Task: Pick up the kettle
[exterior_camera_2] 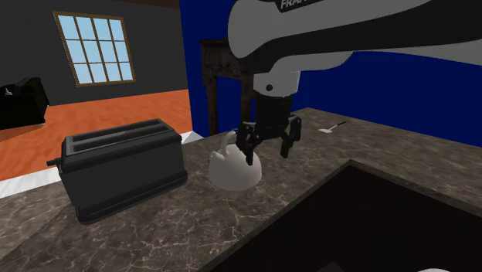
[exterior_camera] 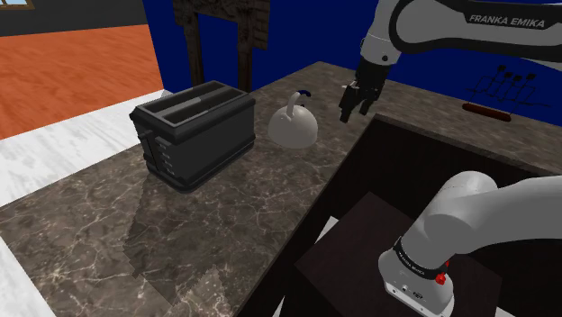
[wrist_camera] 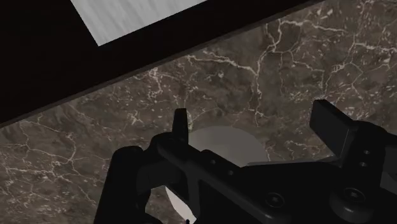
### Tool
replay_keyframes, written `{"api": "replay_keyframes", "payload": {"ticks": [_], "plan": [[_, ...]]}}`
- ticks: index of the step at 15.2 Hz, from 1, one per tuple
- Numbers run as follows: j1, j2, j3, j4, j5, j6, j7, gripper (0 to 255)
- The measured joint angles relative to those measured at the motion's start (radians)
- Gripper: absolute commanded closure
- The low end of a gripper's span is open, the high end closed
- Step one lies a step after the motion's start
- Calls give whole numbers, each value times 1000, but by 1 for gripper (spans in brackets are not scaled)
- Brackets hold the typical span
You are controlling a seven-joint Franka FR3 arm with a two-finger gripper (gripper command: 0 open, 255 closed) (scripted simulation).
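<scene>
Pincer (wrist_camera: pixel 254 121) spread wide, holding nothing, hovering over the marble counter (exterior_camera: pixel 225 234). White kettle (wrist_camera: pixel 222 147) sits under it, nearer one finger, off-centre, likely untouched. Risk: a straight descent puts a fingertip on the round dome and shoves or tips it, and closing on the smooth body may slip off. Black toaster (exterior_camera: pixel 194 131) stands to the left of the kettle, apart, not blocking.
</scene>
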Motion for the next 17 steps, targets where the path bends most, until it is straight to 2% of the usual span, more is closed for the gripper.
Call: {"api": "replay_keyframes", "payload": {"ticks": [1, 3, 10, 17], "plan": [[0, 0, 0, 0, 0, 0, 0, 0], [-16, 43, 35, 22, 17, 25, 82, 0], [-125, 291, 185, 221, 45, 90, 546, 0], [-226, 579, 275, 512, -21, 83, 1020, 0]]}}
